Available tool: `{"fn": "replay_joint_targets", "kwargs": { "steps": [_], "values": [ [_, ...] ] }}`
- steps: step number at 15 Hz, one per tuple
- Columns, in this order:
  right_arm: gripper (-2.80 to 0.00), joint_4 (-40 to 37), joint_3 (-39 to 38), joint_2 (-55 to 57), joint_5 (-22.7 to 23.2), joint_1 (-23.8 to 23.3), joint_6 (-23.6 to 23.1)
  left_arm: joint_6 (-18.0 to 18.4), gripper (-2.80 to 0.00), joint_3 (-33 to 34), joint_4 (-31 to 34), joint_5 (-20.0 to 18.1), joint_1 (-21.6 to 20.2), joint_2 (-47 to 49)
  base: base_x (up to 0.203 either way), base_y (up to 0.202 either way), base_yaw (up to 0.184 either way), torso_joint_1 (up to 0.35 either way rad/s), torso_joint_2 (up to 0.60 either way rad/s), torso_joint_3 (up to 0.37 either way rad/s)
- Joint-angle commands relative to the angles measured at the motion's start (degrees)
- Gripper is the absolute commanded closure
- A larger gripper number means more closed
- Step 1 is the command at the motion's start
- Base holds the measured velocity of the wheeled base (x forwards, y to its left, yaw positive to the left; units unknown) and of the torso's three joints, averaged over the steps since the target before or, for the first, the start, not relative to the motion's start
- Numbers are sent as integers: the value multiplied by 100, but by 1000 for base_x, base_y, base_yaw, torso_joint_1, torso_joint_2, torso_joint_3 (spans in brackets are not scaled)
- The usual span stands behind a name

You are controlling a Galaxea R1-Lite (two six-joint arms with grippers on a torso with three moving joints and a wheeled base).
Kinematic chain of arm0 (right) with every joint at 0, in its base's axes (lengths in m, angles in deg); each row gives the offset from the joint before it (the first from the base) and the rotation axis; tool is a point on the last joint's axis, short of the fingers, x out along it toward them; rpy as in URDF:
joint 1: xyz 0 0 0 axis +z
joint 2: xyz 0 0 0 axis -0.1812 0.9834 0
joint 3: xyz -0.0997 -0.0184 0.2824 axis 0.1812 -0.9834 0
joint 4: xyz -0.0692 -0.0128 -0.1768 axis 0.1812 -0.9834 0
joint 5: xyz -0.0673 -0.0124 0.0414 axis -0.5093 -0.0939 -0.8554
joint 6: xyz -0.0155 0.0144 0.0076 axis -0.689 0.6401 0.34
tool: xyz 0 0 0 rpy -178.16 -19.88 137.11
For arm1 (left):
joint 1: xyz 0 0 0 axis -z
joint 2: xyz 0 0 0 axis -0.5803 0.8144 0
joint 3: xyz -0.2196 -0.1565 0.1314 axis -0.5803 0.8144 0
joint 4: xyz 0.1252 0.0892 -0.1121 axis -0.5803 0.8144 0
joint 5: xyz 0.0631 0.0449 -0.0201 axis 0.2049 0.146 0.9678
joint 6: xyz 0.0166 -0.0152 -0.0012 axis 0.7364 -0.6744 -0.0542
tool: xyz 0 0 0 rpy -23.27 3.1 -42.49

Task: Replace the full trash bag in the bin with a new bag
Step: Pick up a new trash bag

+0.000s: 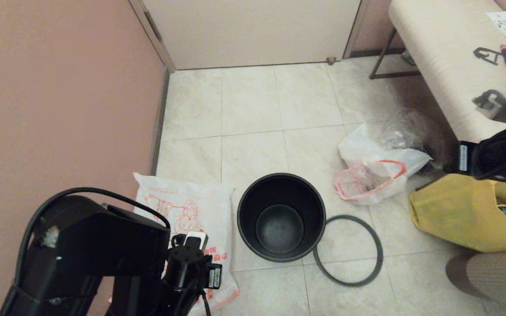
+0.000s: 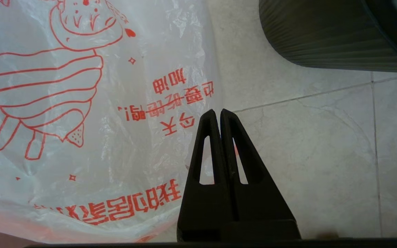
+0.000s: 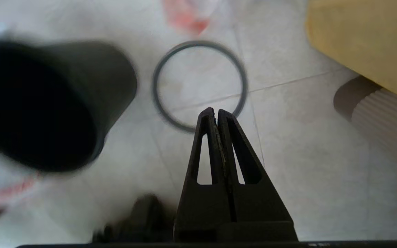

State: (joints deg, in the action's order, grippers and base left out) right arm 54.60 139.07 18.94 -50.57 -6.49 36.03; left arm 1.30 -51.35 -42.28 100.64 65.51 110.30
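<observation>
The black bin [image 1: 281,217] stands empty and upright on the tiled floor. Its dark-grey ring [image 1: 381,254] lies flat on the floor just right of it. The new bag [image 1: 182,210] with the red cartoon lies flat left of the bin. The full trash bag [image 1: 376,173] with its pink-orange rim lies on the floor behind and right of the bin. My left gripper [image 2: 221,112] is shut and empty, hovering over the new bag's [image 2: 81,103] edge beside the bin [image 2: 322,31]. My right gripper [image 3: 215,111] is shut and empty, high above the ring [image 3: 198,43] and bin [image 3: 47,103].
A yellow fabric tote [image 1: 468,210] sits at the right, under my right arm [image 1: 499,153]. A padded bench [image 1: 446,57] with small items stands at the back right. A wall [image 1: 59,109] runs close along the left, a door behind.
</observation>
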Motion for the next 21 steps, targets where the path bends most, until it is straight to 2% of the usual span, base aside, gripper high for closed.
{"fn": "replay_joint_targets", "kwargs": {
  "steps": [1,4,5,7,12,18,21],
  "values": [
    [0,-21,-553,-1361,-27,370,-74,2,0,-24,-49,-40,-16,39,0,0,0,0,0,0],
    [0,-406,-1238,-2912,-348,1279,-326,-1,0,-24,-49,-47,-33,65,0,0,0,0,0,0],
    [0,-657,-1445,-3303,-519,1445,-363,-1,0,-46,-49,-52,-69,83,0,0,0,0,0,0],
    [0,-859,-1988,-4008,-670,1403,-310,-1,0,-51,-49,-75,-131,92,0,0,0,0,0,0],
    [0,-965,-3287,-5829,-774,1106,-475,11,0,-175,-49,-75,-227,164,0,0,0,0,0,0],
    [0,-1240,-3873,-7604,-744,-168,-783,25,0,-192,-49,-75,-209,277,0,0,0,0,0,0],
    [0,-1250,-4709,-8479,-601,-366,-994,18,0,-189,-49,-75,-218,262,0,0,0,0,0,0]
  ]
}}
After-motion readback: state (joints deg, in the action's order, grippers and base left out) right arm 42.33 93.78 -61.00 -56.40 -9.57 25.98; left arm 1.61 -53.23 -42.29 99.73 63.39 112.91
